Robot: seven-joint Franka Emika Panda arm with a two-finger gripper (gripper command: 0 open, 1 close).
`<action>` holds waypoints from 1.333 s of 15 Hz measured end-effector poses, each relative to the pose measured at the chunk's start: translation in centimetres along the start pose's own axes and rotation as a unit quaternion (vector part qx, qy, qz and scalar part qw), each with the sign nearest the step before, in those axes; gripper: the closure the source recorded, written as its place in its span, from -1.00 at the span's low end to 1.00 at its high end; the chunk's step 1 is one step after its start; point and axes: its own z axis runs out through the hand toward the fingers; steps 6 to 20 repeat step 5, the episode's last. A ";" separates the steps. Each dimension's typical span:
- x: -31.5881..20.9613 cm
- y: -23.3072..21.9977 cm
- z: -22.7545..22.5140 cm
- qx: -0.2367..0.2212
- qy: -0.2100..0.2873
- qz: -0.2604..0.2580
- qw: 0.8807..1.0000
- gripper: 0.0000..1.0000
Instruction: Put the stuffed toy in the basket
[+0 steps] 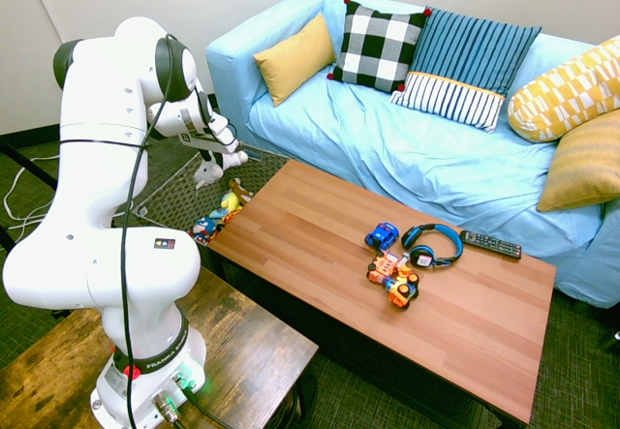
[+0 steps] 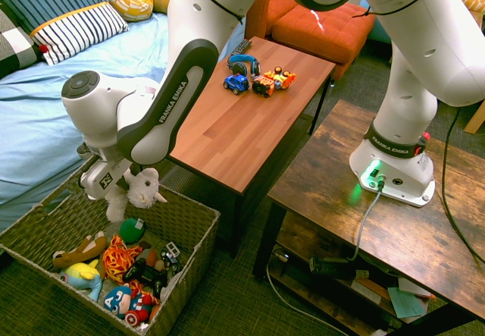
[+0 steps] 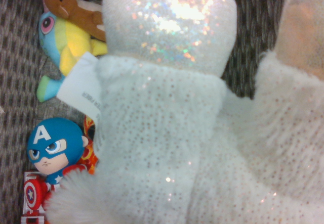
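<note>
1. The gripper [image 2: 114,186] is closed on the stuffed toy [image 2: 138,192], which hangs from the fingers in the air, head and legs dangling to one side of them.
2. Directly below the gripper lies the basket [image 2: 193,218], its far wall just behind the dangling toy; the toy is over the opening but close to the corner nearest the wooden table [image 2: 227,124].
3. Under the gripper the basket already holds other toys (the wrist view shows a blue-headed shield figure [image 3: 48,148] and a yellow and blue plush [image 3: 66,47] past the white fur), so the landing spot is uneven.
4. Risk: released from here, the toy could catch the rim beside the gripper and tip outward onto the floor, because it hangs close to the basket's edge.
5. Risk: if the gripper descends further without moving inward, the toy or the fingers could press on the woven wall and shove the basket.
6. A sewn label [image 3: 81,90] sticks out of the toy; it could snag on a finger at release, though this looks unlikely.
</note>
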 end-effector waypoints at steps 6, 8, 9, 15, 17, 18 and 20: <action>1.0 -0.2 -0.4 0.000 0.010 0.005 1.000 -1.00; 1.0 -0.2 -0.4 0.000 0.010 0.005 1.000 -1.00; 1.0 -0.2 -0.4 0.000 0.010 0.005 1.000 -1.00; 1.0 -0.2 -0.4 0.000 0.010 0.005 1.000 -1.00; 1.0 -0.2 -0.4 0.000 0.010 0.005 1.000 -1.00; 1.0 -0.2 -0.4 0.000 0.010 0.005 1.000 -1.00; 1.0 -0.2 -0.4 0.000 0.010 0.005 1.000 -1.00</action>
